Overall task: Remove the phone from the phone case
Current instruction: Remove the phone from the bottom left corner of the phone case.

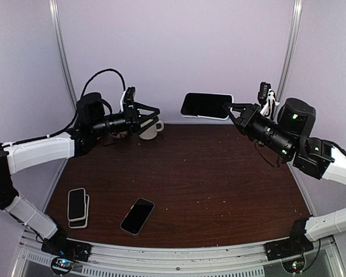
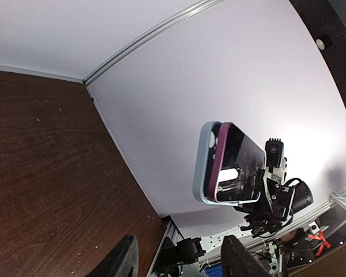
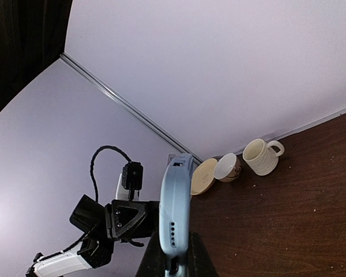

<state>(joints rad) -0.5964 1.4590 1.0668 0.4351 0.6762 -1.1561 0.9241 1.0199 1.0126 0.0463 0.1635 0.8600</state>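
Note:
My right gripper (image 1: 230,109) is shut on one end of a phone case (image 1: 206,105) and holds it in the air near the back wall. In the left wrist view the case (image 2: 203,164) is light blue, and the phone (image 2: 239,158), with a magenta edge and dark screen, stands partly out of it at one end. In the right wrist view the case (image 3: 176,208) shows edge-on between my right fingers (image 3: 151,261). My left gripper (image 1: 153,114) is open and empty, to the left of the phone and apart from it. Its fingers (image 2: 122,259) show low in the left wrist view.
A white mug (image 1: 151,129) stands at the back just under my left gripper. It also shows in the right wrist view (image 3: 262,156) beside a small bowl (image 3: 228,167) and a saucer (image 3: 203,176). Two stacked phones (image 1: 77,206) and a black phone (image 1: 137,216) lie near the front left.

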